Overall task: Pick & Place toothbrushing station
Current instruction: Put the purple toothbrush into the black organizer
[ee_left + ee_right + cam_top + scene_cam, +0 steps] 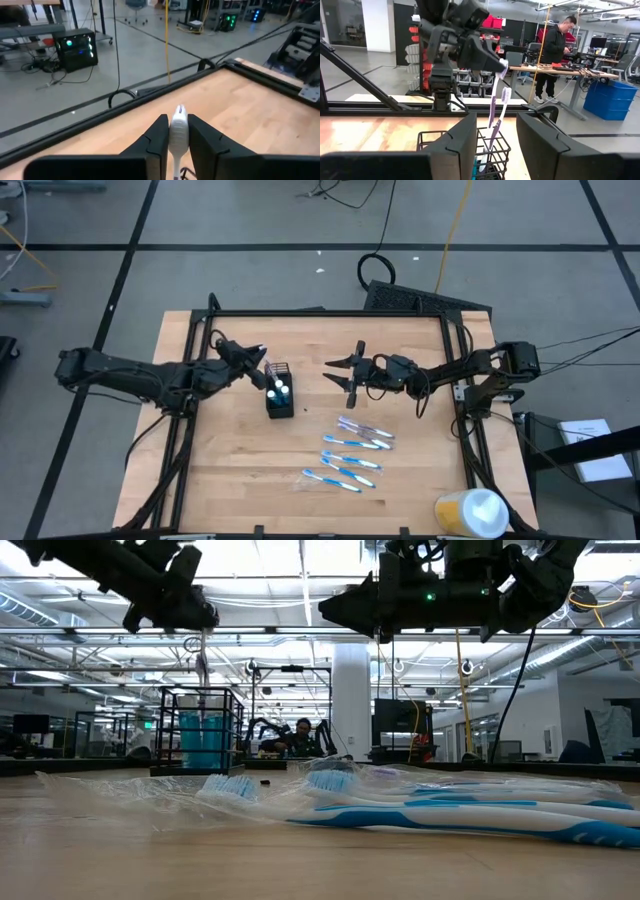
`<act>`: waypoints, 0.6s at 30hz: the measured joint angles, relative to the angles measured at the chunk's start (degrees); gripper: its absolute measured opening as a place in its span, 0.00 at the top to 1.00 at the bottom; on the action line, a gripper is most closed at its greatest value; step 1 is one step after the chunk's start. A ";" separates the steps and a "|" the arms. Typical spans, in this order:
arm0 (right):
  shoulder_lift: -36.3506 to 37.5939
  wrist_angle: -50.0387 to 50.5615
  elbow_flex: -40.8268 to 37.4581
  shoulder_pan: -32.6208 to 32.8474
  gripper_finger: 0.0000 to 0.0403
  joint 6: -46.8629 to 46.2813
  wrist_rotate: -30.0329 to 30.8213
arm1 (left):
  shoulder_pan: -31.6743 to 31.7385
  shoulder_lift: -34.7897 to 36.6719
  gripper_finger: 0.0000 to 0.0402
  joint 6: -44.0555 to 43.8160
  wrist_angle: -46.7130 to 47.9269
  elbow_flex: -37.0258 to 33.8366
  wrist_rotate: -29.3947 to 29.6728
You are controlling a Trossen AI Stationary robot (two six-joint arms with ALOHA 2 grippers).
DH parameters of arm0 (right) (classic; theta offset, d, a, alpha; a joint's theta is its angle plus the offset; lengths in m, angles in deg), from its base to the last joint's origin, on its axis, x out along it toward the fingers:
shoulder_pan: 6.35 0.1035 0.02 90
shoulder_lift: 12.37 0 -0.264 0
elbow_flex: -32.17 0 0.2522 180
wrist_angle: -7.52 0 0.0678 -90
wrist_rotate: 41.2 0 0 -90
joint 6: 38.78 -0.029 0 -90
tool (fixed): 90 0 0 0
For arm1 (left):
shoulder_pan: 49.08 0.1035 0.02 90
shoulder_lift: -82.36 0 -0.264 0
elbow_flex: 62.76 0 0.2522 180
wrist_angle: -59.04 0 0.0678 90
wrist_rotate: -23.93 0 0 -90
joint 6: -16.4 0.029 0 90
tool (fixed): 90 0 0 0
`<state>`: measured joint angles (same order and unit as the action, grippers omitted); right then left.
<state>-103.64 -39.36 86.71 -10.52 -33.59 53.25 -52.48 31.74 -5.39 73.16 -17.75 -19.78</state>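
The black mesh holder (281, 402) stands on the table left of centre, with small blue-and-white tubes (280, 389) in it. A toothbrush (505, 102) leans in the holder, head up. My left gripper (262, 360) hovers just left of and above the holder, shut on another slim toothbrush (493, 100). My right gripper (342, 375) hangs open right of the holder, with nothing between its fingers. Several blue-and-white toothbrushes (352, 452) lie in clear wrap on the near right part of the table. My left gripper pinches the toothbrush's upper end (179, 122) between its two fingers, and the white tip pokes out past them. The fingers come nearly level from the table's left and lie across the brush. The brush hangs almost upright below them, its lower end (490, 124) at the holder's open top.
A yellow-and-white round container (470, 513) lies at the near right corner. The clear wrap (150, 795) spreads around the loose brushes. A black frame (320, 313) runs along the table's edges. A person stands in the room beyond the table.
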 joint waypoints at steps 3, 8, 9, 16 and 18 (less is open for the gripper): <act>0.00 0.09 0.00 0.00 0.68 0.00 0.00 | -0.02 -0.15 0.86 -0.37 -2.55 -2.12 -0.16; 0.00 0.18 0.00 0.00 0.68 0.00 -0.02 | 0.00 -0.11 0.87 -2.26 -4.90 -4.56 -0.14; 0.00 0.28 0.00 0.00 0.68 0.00 -0.02 | -0.02 -0.10 0.87 -2.87 -4.90 -4.80 -0.13; 0.00 0.45 0.00 0.00 0.68 0.00 -0.02 | -0.02 -0.06 0.85 -5.24 -5.01 -6.11 0.11; 0.00 0.48 0.00 0.00 0.68 0.00 -0.02 | 0.00 -0.06 0.87 -5.43 -4.90 -6.48 0.15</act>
<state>-103.64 -38.87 86.71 -10.52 -33.59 53.23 -52.48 31.68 -10.82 68.26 -24.23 -19.63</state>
